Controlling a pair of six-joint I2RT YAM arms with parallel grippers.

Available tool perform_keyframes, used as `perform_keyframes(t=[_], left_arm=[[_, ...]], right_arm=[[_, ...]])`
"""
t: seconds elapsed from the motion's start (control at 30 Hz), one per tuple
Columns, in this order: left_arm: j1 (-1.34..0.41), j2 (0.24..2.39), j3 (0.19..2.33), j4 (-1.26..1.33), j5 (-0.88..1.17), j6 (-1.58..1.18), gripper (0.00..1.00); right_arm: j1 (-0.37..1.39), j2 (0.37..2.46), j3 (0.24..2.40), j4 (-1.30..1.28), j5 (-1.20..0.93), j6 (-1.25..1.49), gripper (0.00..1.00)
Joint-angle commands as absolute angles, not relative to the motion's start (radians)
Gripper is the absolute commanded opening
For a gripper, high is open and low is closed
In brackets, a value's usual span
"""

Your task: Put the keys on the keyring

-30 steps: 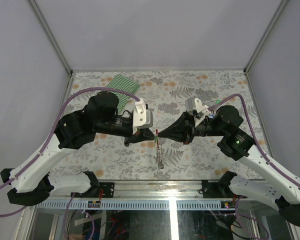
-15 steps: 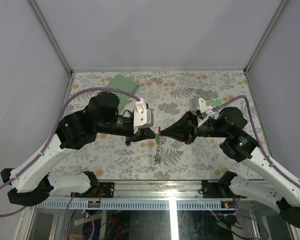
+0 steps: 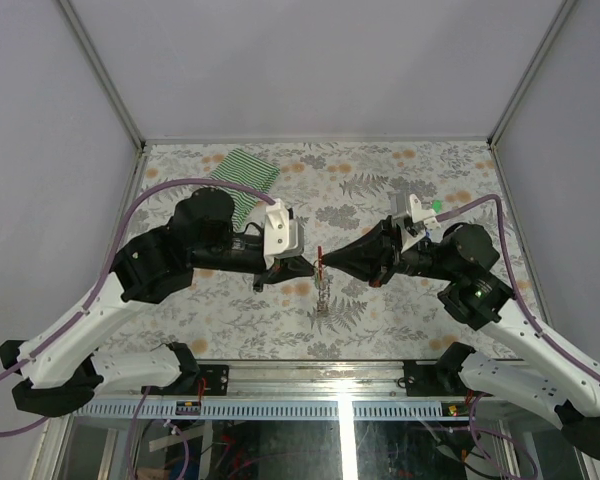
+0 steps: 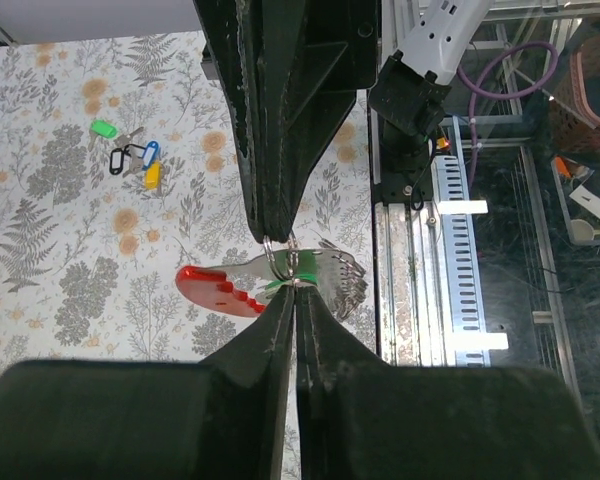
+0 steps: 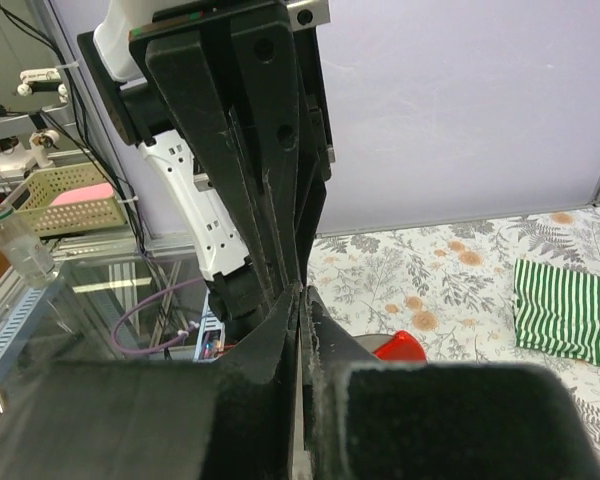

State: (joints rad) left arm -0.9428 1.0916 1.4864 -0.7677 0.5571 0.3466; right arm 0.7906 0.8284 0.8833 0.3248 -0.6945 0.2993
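Tips of both arms meet nose to nose above the middle of the floral table (image 3: 380, 160), off its surface. Left gripper (image 3: 311, 266) comes in from the left with its jaws pressed together. In the left wrist view the closed tips pinch the keyring (image 4: 218, 290) at the spot where its red curved piece joins the silvery chain (image 4: 342, 282). The red piece sticks out to one side and the chain to the other. From above, the chain hangs down below the two tips toward the table; I can't tell whether its end touches.

Right gripper (image 3: 327, 263) comes in from the right, jaws also squeezed flat. They nip a thin wire loop at the very tip, which looks like part of the green-tagged key (image 4: 280, 286). The green bit sits just beside the left fingertips. The exact link between loop and keyring is too small to tell.

Loose keys (image 4: 130, 155) with green, blue and yellow tags lie on the table, well apart from the held bunch. Green-and-white striped cloth (image 3: 242, 172) lies flat at the far left of the table.
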Motion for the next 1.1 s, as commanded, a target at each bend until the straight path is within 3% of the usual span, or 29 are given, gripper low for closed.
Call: perform_keyframes(t=[0.0, 0.1, 0.43, 0.7, 1.07], left_arm=[[-0.950, 1.057, 1.434, -0.624, 0.580, 0.300, 0.06], [-0.951, 1.017, 1.382, -0.540, 0.561, 0.276, 0.15], [-0.950, 0.869, 1.165, -0.157, 0.486, 0.138, 0.29], [-0.950, 0.808, 1.026, 0.109, 0.479, 0.024, 0.34], [-0.950, 0.847, 1.014, 0.152, 0.540, -0.017, 0.31]], right_arm=[[0.790, 0.800, 0.888, 0.509, -0.646, 0.343, 0.00], [0.790, 0.791, 0.895, 0.492, -0.652, 0.324, 0.00], [0.790, 0.774, 0.908, 0.474, -0.674, 0.289, 0.00], [0.790, 0.772, 0.913, 0.485, -0.686, 0.286, 0.00], [0.790, 0.761, 0.913, 0.488, -0.685, 0.287, 0.00]])
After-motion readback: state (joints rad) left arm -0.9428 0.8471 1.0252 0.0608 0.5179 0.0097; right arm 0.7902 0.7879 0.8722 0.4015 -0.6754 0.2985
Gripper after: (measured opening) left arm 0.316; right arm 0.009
